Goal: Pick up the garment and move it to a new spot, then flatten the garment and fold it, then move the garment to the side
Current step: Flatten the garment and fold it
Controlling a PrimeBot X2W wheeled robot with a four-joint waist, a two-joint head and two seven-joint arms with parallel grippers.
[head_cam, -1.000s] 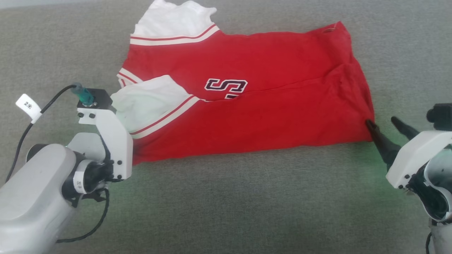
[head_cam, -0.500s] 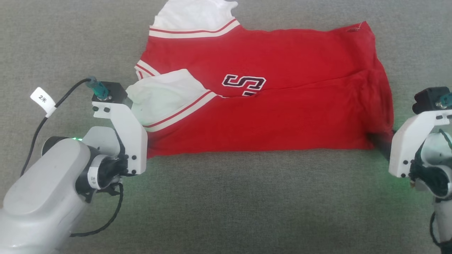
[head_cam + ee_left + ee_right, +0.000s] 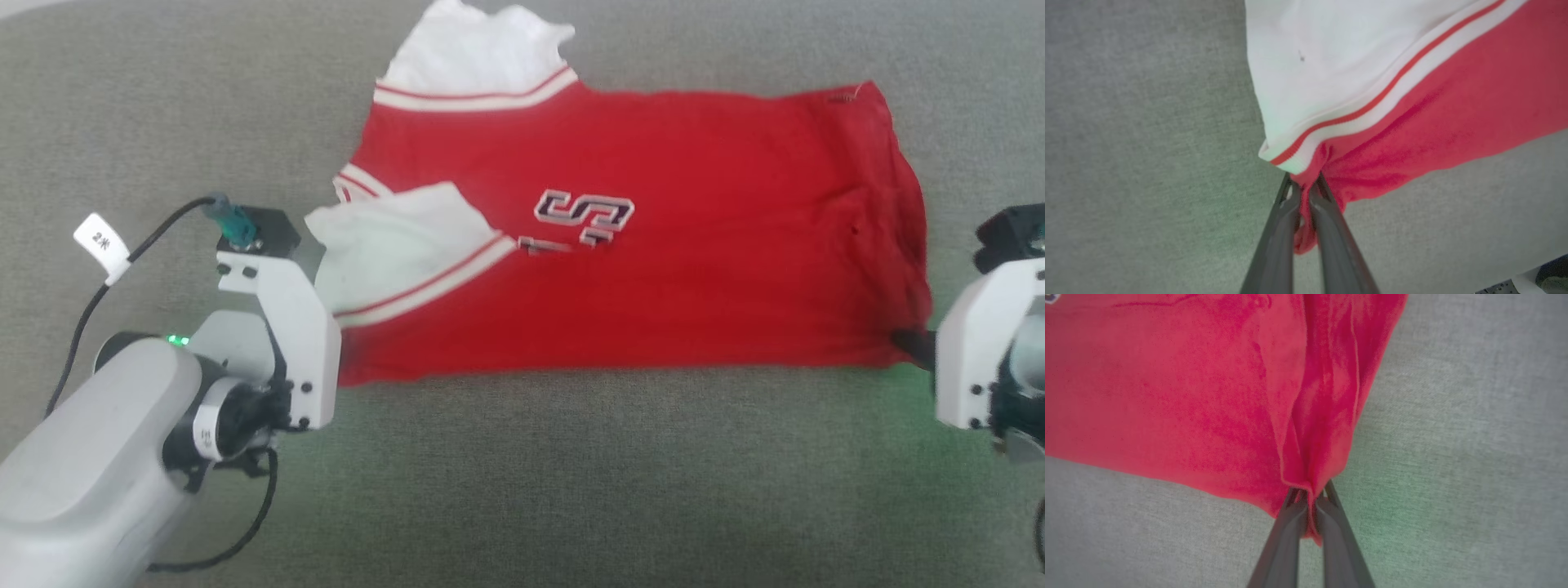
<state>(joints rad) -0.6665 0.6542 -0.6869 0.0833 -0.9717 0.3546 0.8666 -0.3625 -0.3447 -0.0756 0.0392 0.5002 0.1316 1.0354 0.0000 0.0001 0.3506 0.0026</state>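
Head camera looks down on the whole garment [image 3: 637, 245]. Wrist cameras, close in, share its corners: left 8 o'clock, right 4 o'clock.

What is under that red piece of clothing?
The garment lies on a grey cloth-like surface, which shows all around it. Part of its printed letter is tucked under a fold. Anything else beneath is covered.

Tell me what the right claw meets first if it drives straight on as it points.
The right claw is shut on a corner of the red garment, so it would first push into that bunched fold; beyond it, likely more fabric lying on the grey surface, though depth is unclear.
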